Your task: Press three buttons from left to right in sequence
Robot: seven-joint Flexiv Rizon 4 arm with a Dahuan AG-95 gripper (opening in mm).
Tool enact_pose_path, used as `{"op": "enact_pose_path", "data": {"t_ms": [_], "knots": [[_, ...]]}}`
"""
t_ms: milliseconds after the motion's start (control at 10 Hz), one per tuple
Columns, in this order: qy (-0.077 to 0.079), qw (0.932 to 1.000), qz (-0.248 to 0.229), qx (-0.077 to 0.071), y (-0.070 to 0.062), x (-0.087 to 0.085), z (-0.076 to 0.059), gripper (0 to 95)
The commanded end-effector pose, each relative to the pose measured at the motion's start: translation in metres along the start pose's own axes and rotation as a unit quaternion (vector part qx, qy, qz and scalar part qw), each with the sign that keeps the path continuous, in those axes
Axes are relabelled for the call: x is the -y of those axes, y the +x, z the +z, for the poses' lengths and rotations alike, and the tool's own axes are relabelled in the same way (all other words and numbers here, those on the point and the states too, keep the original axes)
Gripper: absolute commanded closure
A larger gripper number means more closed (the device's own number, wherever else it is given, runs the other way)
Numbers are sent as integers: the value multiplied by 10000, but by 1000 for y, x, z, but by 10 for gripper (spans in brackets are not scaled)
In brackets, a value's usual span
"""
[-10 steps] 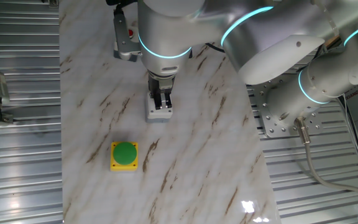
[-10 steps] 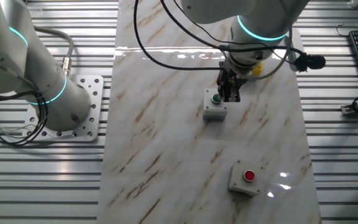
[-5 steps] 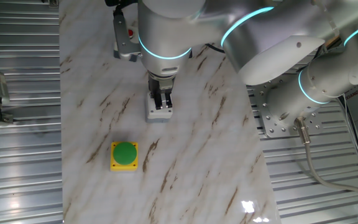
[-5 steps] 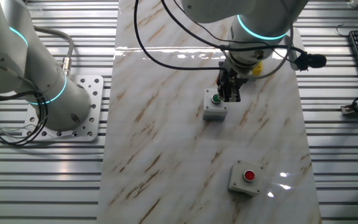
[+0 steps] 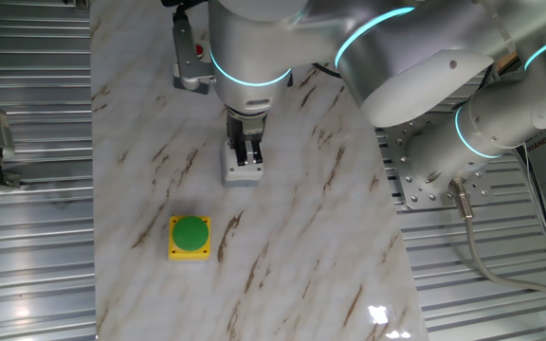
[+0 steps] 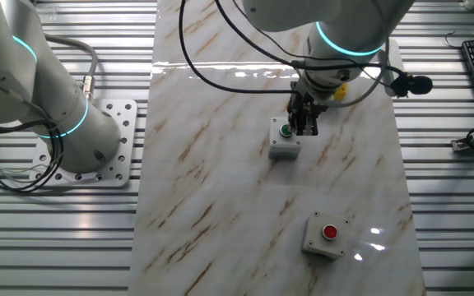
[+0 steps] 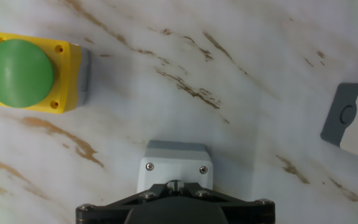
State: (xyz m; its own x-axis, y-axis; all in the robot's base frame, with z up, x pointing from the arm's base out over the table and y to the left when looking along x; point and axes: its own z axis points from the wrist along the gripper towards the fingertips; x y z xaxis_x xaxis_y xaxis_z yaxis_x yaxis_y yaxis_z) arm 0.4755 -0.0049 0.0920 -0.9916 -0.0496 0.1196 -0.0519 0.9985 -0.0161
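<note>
3 button boxes on the marble desk (image 6: 220,164): red-button box (image 6: 324,234), green-button box (image 6: 284,138) under the unmoved gripper (image 6: 305,128), yellow box (image 5: 190,237); jaws' state indiscernible.

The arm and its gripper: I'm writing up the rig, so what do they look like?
The arm is built of bulky, rounded silver-grey segments with glowing cyan rings at the joints. A black cable loops from its wrist over the table. The gripper is small, with two slim dark fingers under a grey mount; a black part sticks out sideways near the wrist. No lettering is legible on it.
</note>
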Motion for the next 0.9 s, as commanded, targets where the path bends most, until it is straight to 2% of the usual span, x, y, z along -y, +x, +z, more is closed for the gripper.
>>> {"op": "enact_pose_path", "data": {"t_ms": [100,800,900], "knots": [[-7,10000,-7,-19,0,-1,1,950],[-19,10000,19,14,5,-3,2,950],[35,10000,-8,5,5,-3,4,950]]}}
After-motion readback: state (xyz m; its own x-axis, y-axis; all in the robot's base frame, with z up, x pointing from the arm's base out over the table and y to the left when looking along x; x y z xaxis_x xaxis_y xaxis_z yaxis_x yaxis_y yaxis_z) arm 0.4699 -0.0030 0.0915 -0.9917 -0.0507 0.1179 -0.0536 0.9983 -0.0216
